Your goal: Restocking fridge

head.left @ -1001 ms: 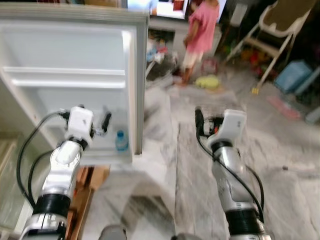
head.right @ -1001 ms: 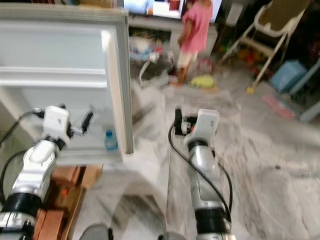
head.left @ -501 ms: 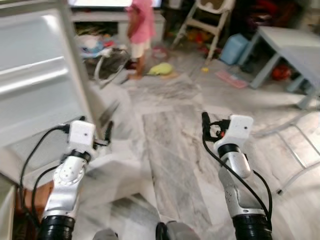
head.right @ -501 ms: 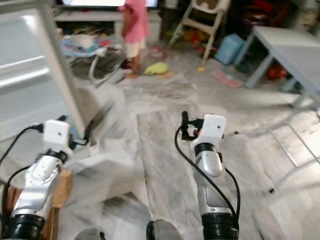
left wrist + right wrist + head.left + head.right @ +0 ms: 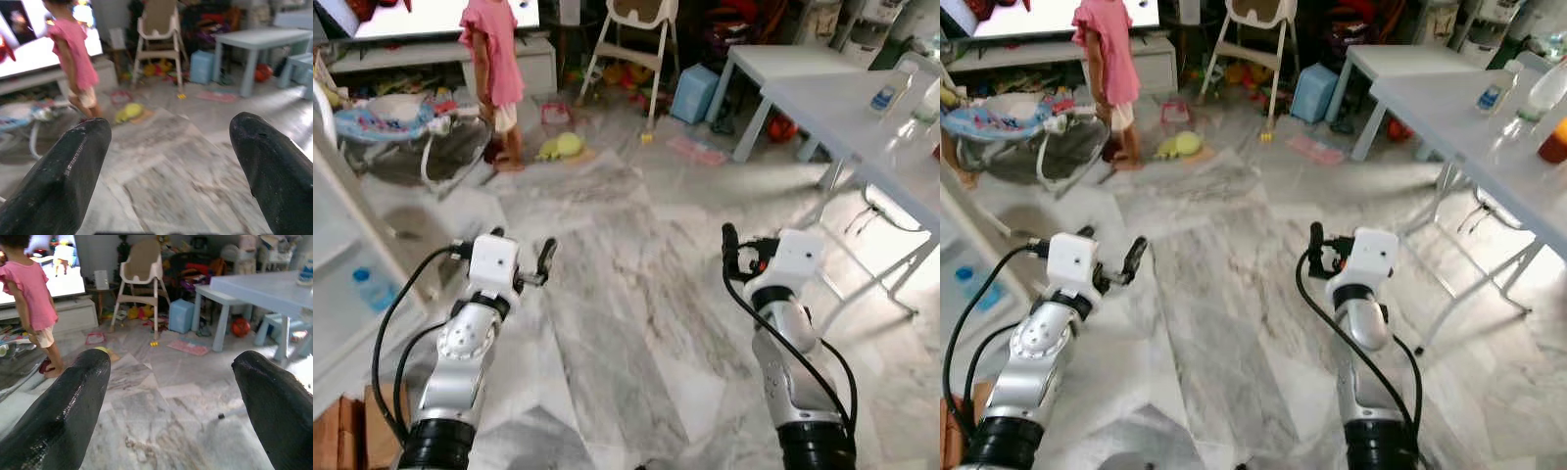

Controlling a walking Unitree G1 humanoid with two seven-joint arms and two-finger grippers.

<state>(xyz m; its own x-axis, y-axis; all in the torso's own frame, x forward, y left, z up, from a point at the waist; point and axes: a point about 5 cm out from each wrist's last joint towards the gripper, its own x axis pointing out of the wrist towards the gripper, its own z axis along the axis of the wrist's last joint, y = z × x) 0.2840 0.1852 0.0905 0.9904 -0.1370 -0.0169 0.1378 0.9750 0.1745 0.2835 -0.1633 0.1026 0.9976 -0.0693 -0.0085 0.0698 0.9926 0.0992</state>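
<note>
Now my left gripper point(image 5: 544, 260) hung empty with its fingers point(image 5: 73, 176) spread wide over the marble floor point(image 5: 636, 323), and my right gripper point(image 5: 728, 253) was likewise spread and held nothing. Off my left side stood the open fridge door point(image 5: 352, 294), a blue-capped bottle point(image 5: 374, 290) on its shelf. Ahead, a person in pink point(image 5: 494, 59) stood near a high chair point(image 5: 634, 39); more bottles point(image 5: 1489, 93) sat on the grey table point(image 5: 862, 117) to my right.

The fridge door point(image 5: 352, 284) is hanging open at the robot's far left, white inside, with a small clear bottle with a blue cap point(image 5: 374, 290) sitting in its lower door shelf.
</note>
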